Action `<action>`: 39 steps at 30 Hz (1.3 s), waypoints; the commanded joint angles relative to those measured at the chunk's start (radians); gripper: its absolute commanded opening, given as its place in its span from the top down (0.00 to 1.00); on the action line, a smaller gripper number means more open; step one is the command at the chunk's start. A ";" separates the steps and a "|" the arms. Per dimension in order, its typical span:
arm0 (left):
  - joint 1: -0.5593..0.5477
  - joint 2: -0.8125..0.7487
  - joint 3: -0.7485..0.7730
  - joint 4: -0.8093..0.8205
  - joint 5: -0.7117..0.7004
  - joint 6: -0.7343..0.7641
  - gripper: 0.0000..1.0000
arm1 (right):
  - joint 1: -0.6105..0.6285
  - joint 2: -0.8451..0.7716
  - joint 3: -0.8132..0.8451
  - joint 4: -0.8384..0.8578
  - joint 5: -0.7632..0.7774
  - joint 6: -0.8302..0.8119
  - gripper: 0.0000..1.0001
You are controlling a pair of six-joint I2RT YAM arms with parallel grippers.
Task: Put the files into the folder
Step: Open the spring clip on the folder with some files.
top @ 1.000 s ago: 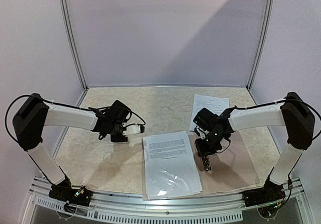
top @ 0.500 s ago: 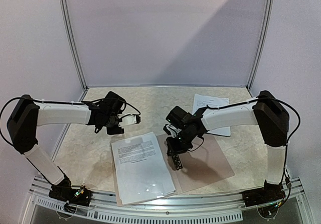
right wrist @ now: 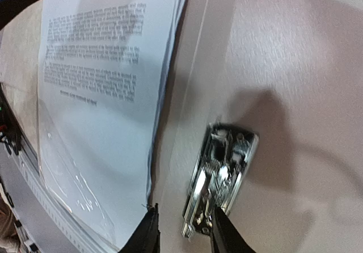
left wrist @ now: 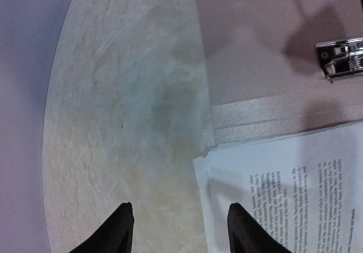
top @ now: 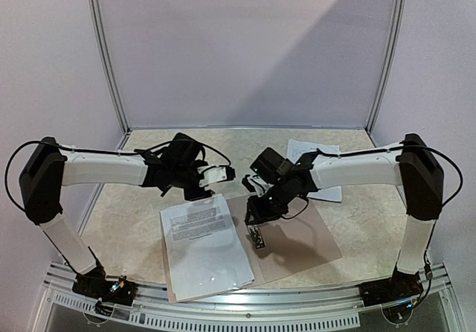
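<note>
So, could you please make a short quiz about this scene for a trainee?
1. True or false: the metal clip lies on the stack of printed sheets.
2. Where is the single loose sheet? A: on the table, beyond the right arm. B: under the clip. C: in a gripper.
3. Which gripper hangs over the clip?
Key: 1 false, it sits on the folder's bare half; 2 A; 3 the right gripper.

White files (top: 202, 250) with dense black print, tan-brown folder (top: 305, 239), shiny silver clip (right wrist: 222, 173), mottled beige table (top: 123, 220).
</note>
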 commanded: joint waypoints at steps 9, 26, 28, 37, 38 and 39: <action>-0.080 0.166 -0.072 0.242 0.016 -0.045 0.42 | 0.000 -0.157 -0.335 0.215 -0.211 0.138 0.74; -0.107 0.218 -0.070 0.212 -0.030 -0.021 0.43 | -0.016 -0.115 -0.337 0.286 -0.243 0.114 0.83; -0.109 0.220 -0.071 0.211 -0.031 -0.021 0.43 | -0.019 -0.105 -0.332 0.284 -0.247 0.114 0.85; -0.111 0.220 -0.076 0.217 -0.061 -0.003 0.44 | -0.021 -0.069 -0.367 0.325 -0.265 0.125 0.89; -0.111 0.220 -0.077 0.217 -0.060 -0.003 0.44 | -0.023 -0.065 -0.369 0.321 -0.261 0.124 0.89; -0.110 0.218 -0.077 0.216 -0.060 -0.004 0.44 | -0.024 -0.061 -0.371 0.317 -0.257 0.122 0.90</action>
